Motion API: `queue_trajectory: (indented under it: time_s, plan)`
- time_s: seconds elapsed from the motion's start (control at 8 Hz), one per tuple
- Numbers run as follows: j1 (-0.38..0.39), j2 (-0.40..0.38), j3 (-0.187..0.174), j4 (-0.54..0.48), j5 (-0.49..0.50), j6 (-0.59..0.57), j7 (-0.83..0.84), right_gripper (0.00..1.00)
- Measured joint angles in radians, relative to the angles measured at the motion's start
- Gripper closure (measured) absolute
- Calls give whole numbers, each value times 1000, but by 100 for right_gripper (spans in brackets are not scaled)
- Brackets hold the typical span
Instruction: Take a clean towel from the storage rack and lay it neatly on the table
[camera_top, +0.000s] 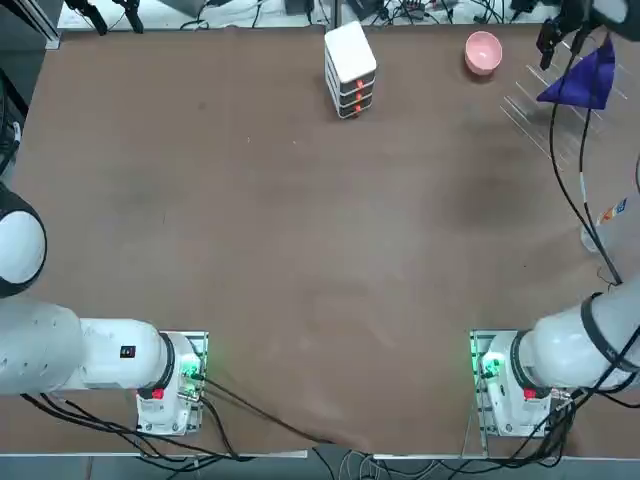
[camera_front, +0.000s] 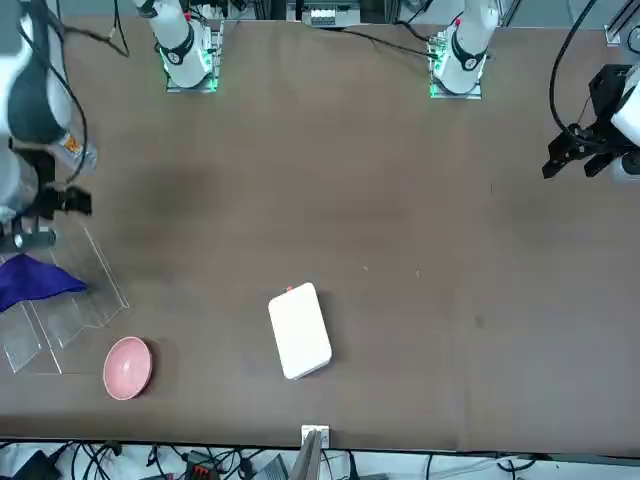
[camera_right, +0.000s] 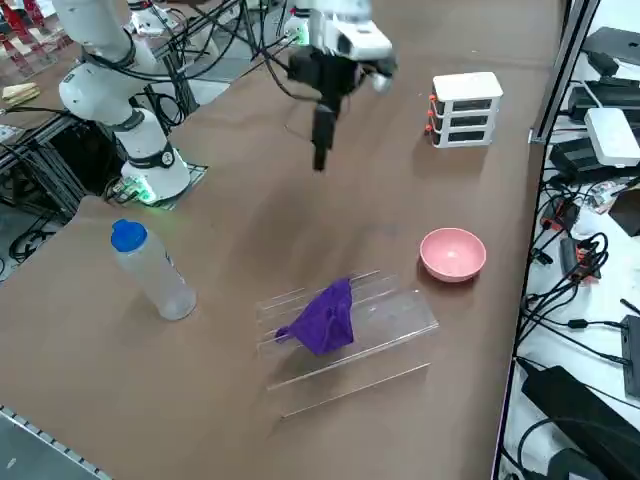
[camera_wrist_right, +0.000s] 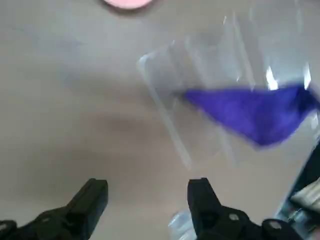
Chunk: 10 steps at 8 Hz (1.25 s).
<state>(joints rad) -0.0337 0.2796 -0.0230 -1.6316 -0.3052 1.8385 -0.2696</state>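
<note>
The deep purple towel (camera_top: 582, 82) (camera_right: 325, 318) (camera_wrist_right: 255, 114) (camera_front: 35, 281) hangs draped over the storage rack (camera_right: 395, 325) (camera_top: 535, 112) (camera_wrist_right: 172, 85) (camera_front: 70, 320), a stand of clear plastic sheets at the table's (camera_top: 300, 230) far right. My right gripper (camera_wrist_right: 146, 192) (camera_right: 321, 150) (camera_top: 553, 42) hovers well above the table beside the rack, pointing down. It is open, with nothing between its two black fingers (camera_wrist_right: 92, 197). It is not touching the towel or the rack.
A pink bowl (camera_top: 483, 52) (camera_right: 453, 253) sits just left of the rack at the far edge. A white stacked box with orange marks (camera_top: 350, 68) (camera_right: 465, 108) stands at the far middle. A clear bottle with a blue cap (camera_right: 150, 270) stands nearer the right arm's base.
</note>
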Motion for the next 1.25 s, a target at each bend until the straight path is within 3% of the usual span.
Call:
queue_trajectory:
  time_s: [0.75,1.0,1.25]
  plan:
    - [-236,168,-17,4,-136,454,-543,2]
    - [-300,205,-18,7,-138,554,-646,2]
    - [-308,234,-15,47,-139,584,-659,2]
